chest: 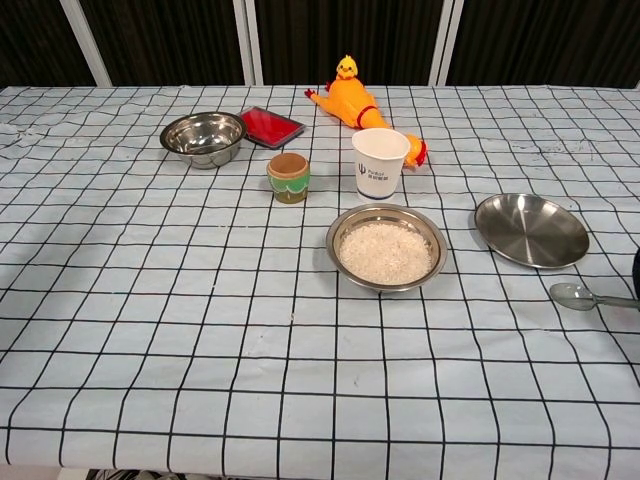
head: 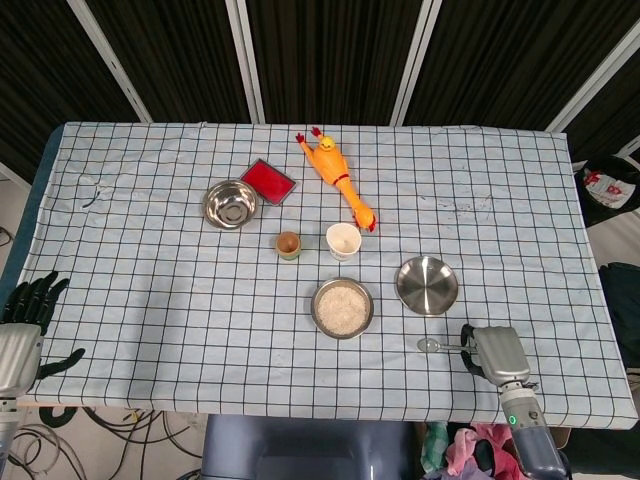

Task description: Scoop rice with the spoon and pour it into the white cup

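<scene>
Right hand [head: 497, 352] sits at the near right table edge, gripping the handle of the spoon [head: 432, 345], whose bowl points left and looks empty (lifted or resting on the cloth: cannot tell). Rice bowl [head: 342, 307] stands mid-table, left of the spoon; white cup [head: 343, 240] just behind it, upright. Left hand [head: 25, 322] hangs off the near left corner, fingers apart, holding nothing.

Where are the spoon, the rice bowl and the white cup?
spoon [chest: 574, 293], chest view, on its bowl end.
rice bowl [chest: 386, 213], chest view, on the far steel rim.
white cup [chest: 380, 168], chest view, on the outer wall facing the camera.
</scene>
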Action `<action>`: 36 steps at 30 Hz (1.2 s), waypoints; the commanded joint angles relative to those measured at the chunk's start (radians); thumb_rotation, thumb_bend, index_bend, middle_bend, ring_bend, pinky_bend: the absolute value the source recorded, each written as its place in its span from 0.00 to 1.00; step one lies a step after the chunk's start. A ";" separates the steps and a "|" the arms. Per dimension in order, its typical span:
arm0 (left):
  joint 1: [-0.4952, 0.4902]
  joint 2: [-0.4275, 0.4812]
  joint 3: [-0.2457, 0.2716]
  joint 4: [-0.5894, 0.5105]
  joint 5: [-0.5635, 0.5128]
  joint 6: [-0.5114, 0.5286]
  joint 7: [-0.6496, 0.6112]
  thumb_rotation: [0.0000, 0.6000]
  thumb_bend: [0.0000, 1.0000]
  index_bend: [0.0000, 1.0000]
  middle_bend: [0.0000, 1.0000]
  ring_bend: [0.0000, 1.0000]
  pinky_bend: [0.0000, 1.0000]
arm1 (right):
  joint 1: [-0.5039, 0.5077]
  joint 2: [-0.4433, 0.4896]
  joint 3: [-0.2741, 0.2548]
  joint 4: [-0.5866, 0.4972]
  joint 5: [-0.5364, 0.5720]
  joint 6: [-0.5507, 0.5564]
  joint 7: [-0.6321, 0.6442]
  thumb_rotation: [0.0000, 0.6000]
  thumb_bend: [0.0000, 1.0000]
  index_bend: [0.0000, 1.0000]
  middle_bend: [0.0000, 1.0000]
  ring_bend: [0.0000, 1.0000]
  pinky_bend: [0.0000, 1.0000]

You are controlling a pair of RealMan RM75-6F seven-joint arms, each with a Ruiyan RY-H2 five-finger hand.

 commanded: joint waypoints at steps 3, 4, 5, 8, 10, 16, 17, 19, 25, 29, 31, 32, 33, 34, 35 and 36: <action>0.001 0.002 0.001 0.000 0.004 0.003 0.000 1.00 0.02 0.00 0.00 0.00 0.00 | 0.040 0.042 0.034 -0.092 0.042 -0.018 -0.103 1.00 0.41 0.57 1.00 1.00 1.00; 0.001 0.002 0.001 0.000 0.005 0.004 -0.001 1.00 0.02 0.00 0.00 0.00 0.00 | 0.053 0.051 0.042 -0.118 0.065 -0.028 -0.146 1.00 0.41 0.57 1.00 1.00 1.00; 0.001 0.003 0.002 -0.001 0.006 0.005 -0.003 1.00 0.02 0.00 0.00 0.00 0.00 | 0.066 0.058 0.051 -0.143 0.091 -0.035 -0.188 1.00 0.41 0.57 1.00 1.00 1.00; 0.001 0.005 0.003 -0.003 0.007 0.004 -0.008 1.00 0.02 0.00 0.00 0.00 0.00 | 0.100 0.066 0.074 -0.194 0.152 -0.049 -0.279 1.00 0.41 0.58 1.00 1.00 1.00; 0.001 0.007 0.005 -0.006 0.008 0.002 -0.012 1.00 0.02 0.00 0.00 0.00 0.00 | 0.132 0.069 0.094 -0.236 0.222 -0.060 -0.361 1.00 0.41 0.58 1.00 1.00 1.00; 0.000 0.014 0.010 -0.013 0.010 -0.005 -0.022 1.00 0.02 0.00 0.00 0.00 0.00 | 0.232 0.046 0.150 -0.305 0.390 -0.035 -0.572 1.00 0.42 0.59 1.00 1.00 1.00; 0.000 0.015 0.010 -0.015 0.010 -0.007 -0.024 1.00 0.02 0.00 0.00 0.00 0.00 | 0.249 0.038 0.163 -0.314 0.416 -0.026 -0.599 1.00 0.42 0.59 1.00 1.00 1.00; 0.000 0.017 0.011 -0.018 0.008 -0.009 -0.029 1.00 0.02 0.00 0.00 0.00 0.00 | 0.282 0.021 0.186 -0.329 0.465 -0.005 -0.649 1.00 0.43 0.61 1.00 1.00 1.00; -0.003 0.027 0.011 -0.027 0.005 -0.017 -0.048 1.00 0.02 0.00 0.00 0.00 0.00 | 0.380 -0.043 0.227 -0.348 0.578 0.077 -0.785 1.00 0.44 0.62 1.00 1.00 1.00; -0.004 0.032 0.009 -0.033 -0.001 -0.022 -0.059 1.00 0.02 0.00 0.00 0.00 0.00 | 0.431 -0.086 0.231 -0.352 0.615 0.134 -0.847 1.00 0.44 0.63 1.00 1.00 1.00; -0.006 0.035 0.008 -0.036 -0.005 -0.025 -0.065 1.00 0.02 0.00 0.00 0.00 0.00 | 0.455 -0.113 0.223 -0.342 0.612 0.164 -0.874 1.00 0.44 0.63 1.00 1.00 1.00; -0.006 0.036 0.008 -0.038 -0.006 -0.027 -0.067 1.00 0.02 0.00 0.00 0.00 0.00 | 0.467 -0.127 0.215 -0.332 0.603 0.177 -0.888 1.00 0.44 0.63 1.00 1.00 1.00; -0.007 0.037 0.008 -0.039 -0.006 -0.028 -0.068 1.00 0.02 0.00 0.00 0.00 0.00 | 0.474 -0.138 0.210 -0.324 0.597 0.185 -0.896 1.00 0.44 0.63 1.00 1.00 1.00; -0.008 0.038 0.008 -0.041 -0.007 -0.031 -0.070 1.00 0.02 0.00 0.00 0.00 0.00 | 0.485 -0.154 0.200 -0.309 0.588 0.196 -0.910 1.00 0.44 0.63 1.00 1.00 1.00; -0.008 0.039 0.008 -0.043 -0.007 -0.032 -0.071 1.00 0.02 0.00 0.00 0.00 0.00 | 0.495 -0.170 0.192 -0.294 0.584 0.208 -0.924 1.00 0.44 0.63 1.00 1.00 1.00; -0.009 0.040 0.008 -0.044 -0.007 -0.033 -0.072 1.00 0.02 0.00 0.00 0.00 0.00 | 0.502 -0.181 0.186 -0.283 0.580 0.214 -0.935 1.00 0.44 0.63 1.00 1.00 1.00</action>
